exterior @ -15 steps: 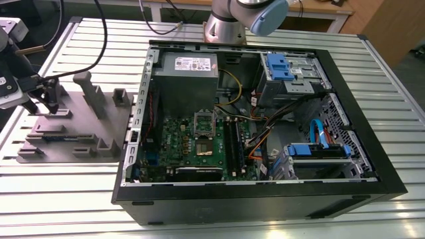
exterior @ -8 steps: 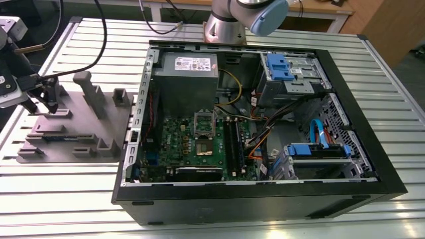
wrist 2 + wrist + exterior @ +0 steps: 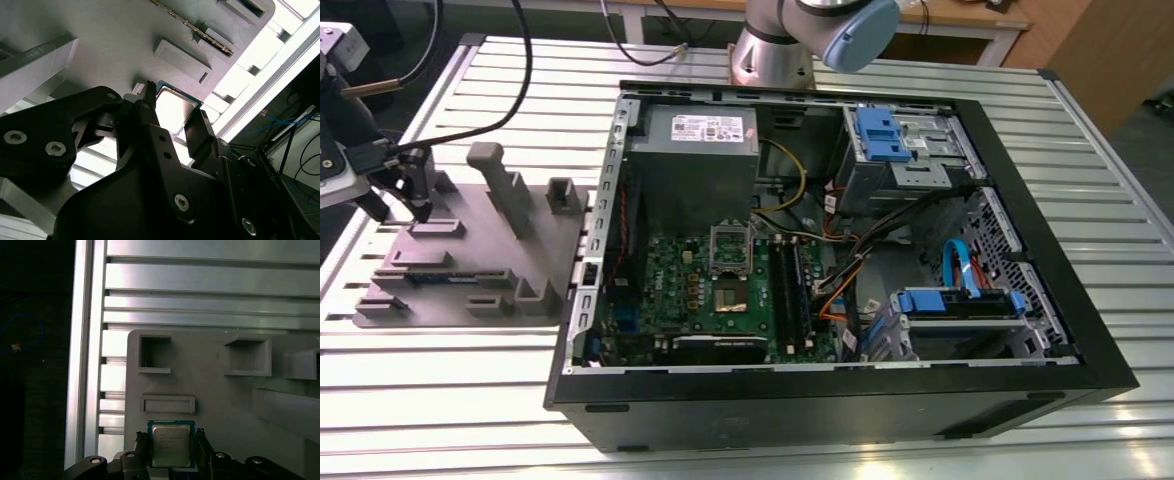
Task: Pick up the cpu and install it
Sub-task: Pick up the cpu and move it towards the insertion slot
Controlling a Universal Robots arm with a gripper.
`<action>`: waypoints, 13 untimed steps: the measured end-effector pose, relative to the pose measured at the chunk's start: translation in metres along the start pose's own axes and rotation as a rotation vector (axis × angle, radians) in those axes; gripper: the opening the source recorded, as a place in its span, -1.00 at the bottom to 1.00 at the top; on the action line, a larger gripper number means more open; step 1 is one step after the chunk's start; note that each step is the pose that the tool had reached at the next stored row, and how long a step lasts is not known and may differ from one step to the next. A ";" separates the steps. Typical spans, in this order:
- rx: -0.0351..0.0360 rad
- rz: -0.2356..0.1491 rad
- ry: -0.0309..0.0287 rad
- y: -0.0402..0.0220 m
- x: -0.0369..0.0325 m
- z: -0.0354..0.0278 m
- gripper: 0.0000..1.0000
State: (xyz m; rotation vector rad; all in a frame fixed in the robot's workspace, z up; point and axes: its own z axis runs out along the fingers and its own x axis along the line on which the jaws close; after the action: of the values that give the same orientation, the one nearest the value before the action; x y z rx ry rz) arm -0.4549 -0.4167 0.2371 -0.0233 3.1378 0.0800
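Note:
The cpu [image 3: 171, 444], a small square chip with a shiny silver top and a green rim, sits between my gripper's [image 3: 171, 437] two black fingers [image 3: 142, 442], low over the grey parts holder [image 3: 220, 405]. In the second wrist view the cpu [image 3: 172, 106] again shows with a finger [image 3: 199, 127] pressed to each side, so the gripper [image 3: 174, 102] is shut on it. In the exterior view my gripper [image 3: 398, 208] hangs over the holder [image 3: 467, 270] at the exterior view's left, well apart from the open computer case [image 3: 854, 390]. The motherboard socket [image 3: 731, 296] lies inside with its metal frame [image 3: 731, 243] swung up.
The holder carries raised blocks, an upright post [image 3: 500, 185] and a memory stick [image 3: 434, 275]. Inside the case are a grey power supply [image 3: 694, 150], blue drive brackets [image 3: 881, 135] and loose cables [image 3: 854, 270]. The slatted metal table [image 3: 440, 400] spreads around; the arm's base [image 3: 774, 50] stands behind the case.

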 end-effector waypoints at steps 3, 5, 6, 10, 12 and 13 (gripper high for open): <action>-0.0001 0.000 -0.0001 0.0000 0.0000 -0.0006 -0.05; 0.0000 0.000 0.0000 0.0001 0.0000 -0.0010 -0.05; -0.0001 0.000 -0.0001 0.0001 0.0000 -0.0011 -0.05; 0.0000 0.000 0.0001 0.0002 0.0000 -0.0031 -0.05; 0.0000 0.000 0.0001 0.0002 0.0000 -0.0036 -0.05; 0.0000 0.000 0.0000 0.0002 0.0000 -0.0039 -0.05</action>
State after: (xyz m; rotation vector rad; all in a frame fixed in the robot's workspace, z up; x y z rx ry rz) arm -0.4548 -0.4167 0.2410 -0.0234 3.1379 0.0800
